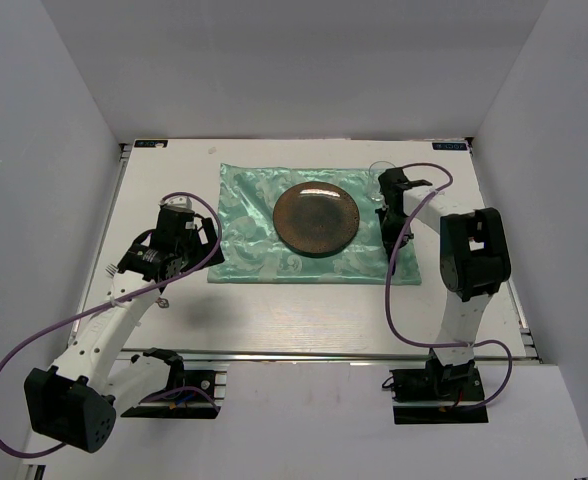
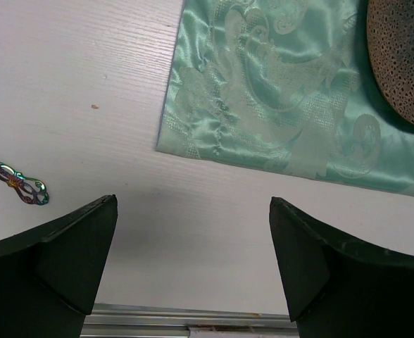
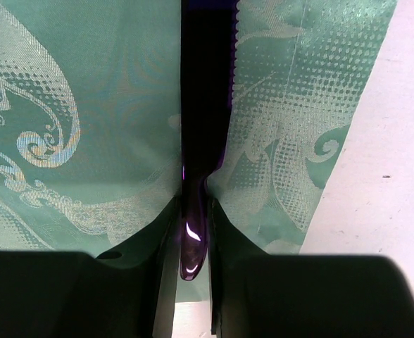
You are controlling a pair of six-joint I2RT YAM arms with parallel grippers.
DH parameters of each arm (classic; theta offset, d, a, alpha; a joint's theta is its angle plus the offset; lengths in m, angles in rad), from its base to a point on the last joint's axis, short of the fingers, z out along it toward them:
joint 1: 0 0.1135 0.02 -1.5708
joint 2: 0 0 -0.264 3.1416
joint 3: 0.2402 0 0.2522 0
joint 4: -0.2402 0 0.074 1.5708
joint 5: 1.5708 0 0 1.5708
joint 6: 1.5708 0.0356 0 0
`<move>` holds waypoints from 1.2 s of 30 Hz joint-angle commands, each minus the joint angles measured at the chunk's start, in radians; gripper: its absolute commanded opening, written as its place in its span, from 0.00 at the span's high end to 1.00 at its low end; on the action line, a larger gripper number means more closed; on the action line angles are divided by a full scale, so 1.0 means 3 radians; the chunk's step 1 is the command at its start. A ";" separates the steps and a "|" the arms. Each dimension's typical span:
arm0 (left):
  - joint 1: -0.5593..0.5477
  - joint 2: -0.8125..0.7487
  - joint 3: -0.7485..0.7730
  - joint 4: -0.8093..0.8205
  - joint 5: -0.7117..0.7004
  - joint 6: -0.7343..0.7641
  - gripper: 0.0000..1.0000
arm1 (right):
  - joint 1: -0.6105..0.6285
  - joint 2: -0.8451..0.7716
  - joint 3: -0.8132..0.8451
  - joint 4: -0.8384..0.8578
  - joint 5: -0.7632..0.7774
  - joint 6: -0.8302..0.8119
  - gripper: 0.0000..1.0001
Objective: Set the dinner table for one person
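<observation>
- The dinner table is a broad white surface with faint wood grain. It fills the middle of the room, and both arms are bolted at its near edge.
- A mint-green patterned cloth lies flat on the far half of the surface, roughly centred between the arms.
- A round brown plate sits on the cloth, at about the cloth's middle and well inside its edges.
- The left gripper hangs over bare white surface with its jaws spread wide apart and nothing between them. The near left corner of the cloth lies just ahead of it, and a metal rail runs below it in the wrist view.
- To the left of that gripper, a thin utensil handle with a rainbow sheen lies on the bare surface, well clear of the cloth. Only its end shows in the wrist view, but the top view shows its tines, so it is a fork.
- The right gripper is opening to let go of a knife, its fingers around the glossy purple handle.
- The knife's dark blade points straight away from the fingers, with a serrated edge along its right side.
- The knife is over the right-hand strip of the cloth, at a slant to the cloth's right edge, with white surface just beyond. I cannot tell whether the blade touches the cloth.
</observation>
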 commanded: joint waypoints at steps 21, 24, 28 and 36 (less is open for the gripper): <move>0.0241 0.0216 0.0200 -0.0550 -0.0783 -0.1255 0.02 | 0.0056 -0.1640 -0.0169 0.0333 -0.0808 0.0311 0.11; 0.0624 0.0503 0.0292 -0.0800 -0.0896 -0.1613 0.02 | 0.0097 -0.2039 -0.0517 0.0568 -0.1258 0.0321 0.11; 0.1105 0.0467 -0.0044 -0.0562 -0.0584 -0.1787 0.02 | 0.0209 -0.2489 -0.1170 0.0987 -0.1852 0.0413 0.11; 0.1561 0.0922 -0.0581 -0.0030 -0.0824 -0.2038 0.02 | 0.0399 -0.3256 -0.2128 0.2122 -0.2901 0.1036 0.11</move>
